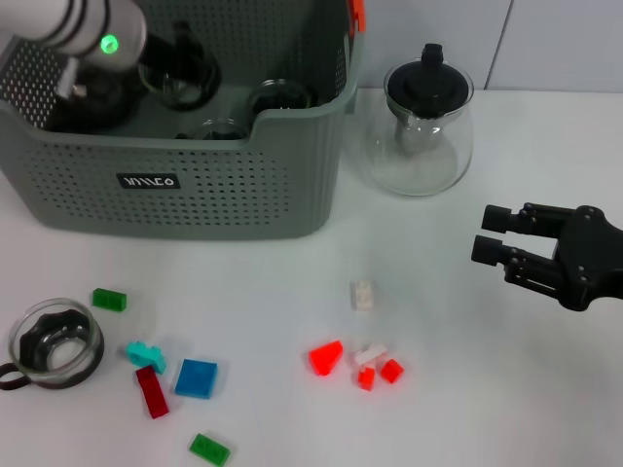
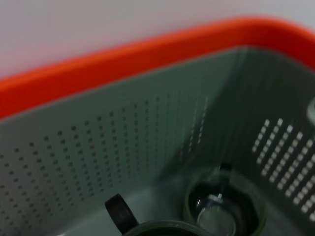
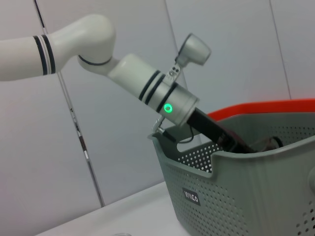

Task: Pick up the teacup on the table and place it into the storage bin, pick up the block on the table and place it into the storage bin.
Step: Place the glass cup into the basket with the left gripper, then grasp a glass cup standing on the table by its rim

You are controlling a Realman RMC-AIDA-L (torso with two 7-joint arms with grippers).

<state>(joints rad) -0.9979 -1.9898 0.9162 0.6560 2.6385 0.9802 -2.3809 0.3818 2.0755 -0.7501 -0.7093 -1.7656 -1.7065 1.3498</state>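
The grey-green storage bin [image 1: 224,199] stands at the back left, with an orange clip [image 1: 357,14] on its rim. My left arm reaches down into it; the left gripper [image 1: 90,95] is low inside, near the bin's middle. Glass teacups [image 1: 181,72] lie inside the bin. The left wrist view shows the bin's wall [image 2: 98,162] and a cup [image 2: 221,212] on the floor. One glass teacup [image 1: 54,345] with a black base stands on the table at the front left. Coloured blocks lie in front of the bin, among them a blue one [image 1: 196,377]. My right gripper [image 1: 492,234] hovers open and empty at the right.
A clear glass teapot [image 1: 428,131] with a black lid stands right of the bin. Green [image 1: 109,299], teal [image 1: 145,355] and dark red [image 1: 151,391] blocks lie near the teacup. A white block [image 1: 362,295] and red pieces [image 1: 326,358] lie at the front centre.
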